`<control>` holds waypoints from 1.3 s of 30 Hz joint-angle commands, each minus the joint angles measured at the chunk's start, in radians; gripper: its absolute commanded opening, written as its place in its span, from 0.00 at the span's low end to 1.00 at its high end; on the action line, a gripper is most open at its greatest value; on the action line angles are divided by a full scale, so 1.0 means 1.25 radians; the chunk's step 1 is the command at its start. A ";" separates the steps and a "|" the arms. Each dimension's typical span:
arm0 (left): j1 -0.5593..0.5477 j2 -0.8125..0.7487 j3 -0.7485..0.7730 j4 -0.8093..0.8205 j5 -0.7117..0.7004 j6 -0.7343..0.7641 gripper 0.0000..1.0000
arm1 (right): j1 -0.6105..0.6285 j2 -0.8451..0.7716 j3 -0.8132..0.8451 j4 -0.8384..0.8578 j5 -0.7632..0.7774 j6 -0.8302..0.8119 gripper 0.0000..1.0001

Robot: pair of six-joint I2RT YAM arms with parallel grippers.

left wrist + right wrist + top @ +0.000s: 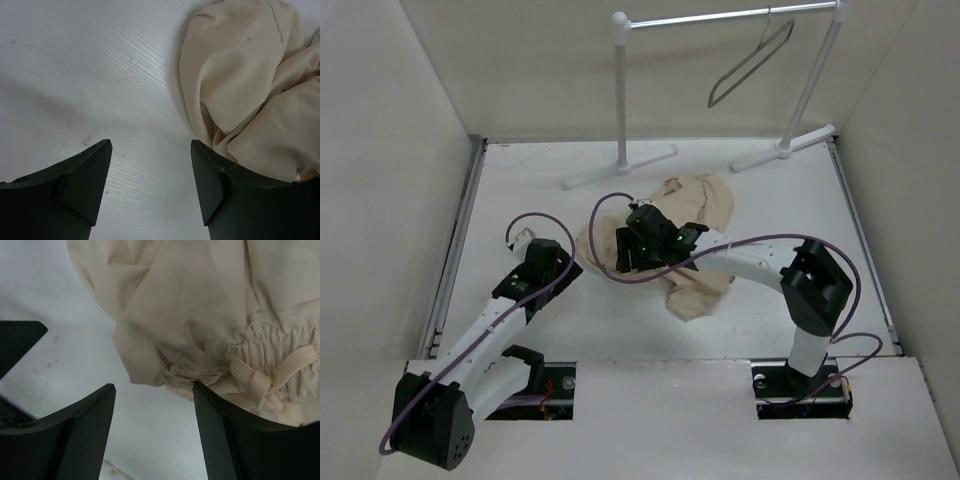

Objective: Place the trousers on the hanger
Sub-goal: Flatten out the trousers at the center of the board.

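Note:
The beige trousers point(700, 215) lie crumpled in a heap mid-table. The thin grey hanger point(752, 62) hangs by its hook from the rack's top bar at the back right, far from both arms. My left gripper point(568, 268) sits low at the heap's left edge, open over bare table. In the left wrist view the left gripper point(151, 145) has the trousers point(240, 75) just beyond its right finger. My right gripper point(623, 258) is over the heap's left side, open and holding nothing. Its wrist view puts the right gripper point(154, 386) just short of the gathered waistband and drawstring point(270, 377).
A white tubular garment rack point(622, 90) stands at the back on two feet point(620, 166). Side walls close in the table left and right. Purple cables loop off both arms. The left arm's dark body shows at the left edge of the right wrist view.

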 commanded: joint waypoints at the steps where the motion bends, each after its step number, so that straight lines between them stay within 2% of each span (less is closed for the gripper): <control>1: -0.013 0.067 -0.027 0.113 0.044 -0.047 0.63 | -0.011 0.029 0.070 0.039 0.067 -0.012 0.68; 3: -0.017 0.096 -0.030 0.140 0.050 -0.057 0.63 | -0.020 0.038 0.077 0.025 0.109 -0.016 0.65; 5: -0.021 0.131 -0.033 0.180 0.053 -0.065 0.64 | -0.031 0.056 0.084 0.015 0.125 -0.037 0.55; 7: -0.022 0.171 -0.031 0.223 0.066 -0.076 0.64 | -0.043 0.068 0.094 -0.015 0.143 -0.048 0.23; 8: -0.023 0.191 -0.025 0.240 0.072 -0.080 0.64 | -0.048 0.045 0.089 -0.023 0.163 -0.043 0.16; 9: -0.026 0.203 -0.021 0.251 0.075 -0.082 0.64 | -0.049 0.019 0.080 -0.022 0.180 -0.044 0.14; 14: -0.076 0.309 0.011 0.330 0.082 -0.111 0.64 | -0.074 -0.107 0.056 -0.052 0.205 -0.073 0.13; 19: -0.118 0.411 0.045 0.452 0.082 -0.144 0.69 | -0.102 -0.215 0.031 -0.090 0.171 -0.072 0.13; 21: -0.131 0.499 0.090 0.517 0.081 -0.146 0.68 | -0.111 -0.269 0.026 -0.117 0.159 -0.066 0.12; 22: -0.134 0.525 0.103 0.527 0.079 -0.145 0.64 | -0.112 -0.281 0.026 -0.121 0.161 -0.066 0.12; 23: -0.135 0.564 0.122 0.541 0.077 -0.144 0.53 | -0.116 -0.299 0.028 -0.128 0.164 -0.066 0.12; 24: -0.125 0.616 0.147 0.563 0.077 -0.144 0.28 | -0.127 -0.333 0.040 -0.147 0.165 -0.066 0.12; 26: -0.106 0.636 0.167 0.565 0.085 -0.145 0.07 | -0.138 -0.361 0.052 -0.163 0.166 -0.071 0.11; 27: -0.081 0.618 0.172 0.556 0.094 -0.146 0.03 | -0.146 -0.380 0.061 -0.174 0.163 -0.076 0.11; 29: -0.010 0.495 0.184 0.509 0.091 -0.137 0.02 | -0.172 -0.425 0.075 -0.204 0.158 -0.087 0.11; 30: 0.063 0.392 0.228 0.436 0.088 -0.112 0.02 | -0.196 -0.461 0.083 -0.220 0.156 -0.100 0.11; 32: 0.152 0.322 0.340 0.340 0.108 -0.077 0.02 | -0.232 -0.493 0.106 -0.234 0.148 -0.121 0.10; 35: 0.232 0.325 0.596 0.230 0.184 -0.043 0.02 | -0.280 -0.519 0.239 -0.268 0.131 -0.146 0.10; 39: 0.282 0.369 0.900 0.118 0.213 -0.016 0.03 | -0.272 -0.516 0.466 -0.320 0.142 -0.178 0.10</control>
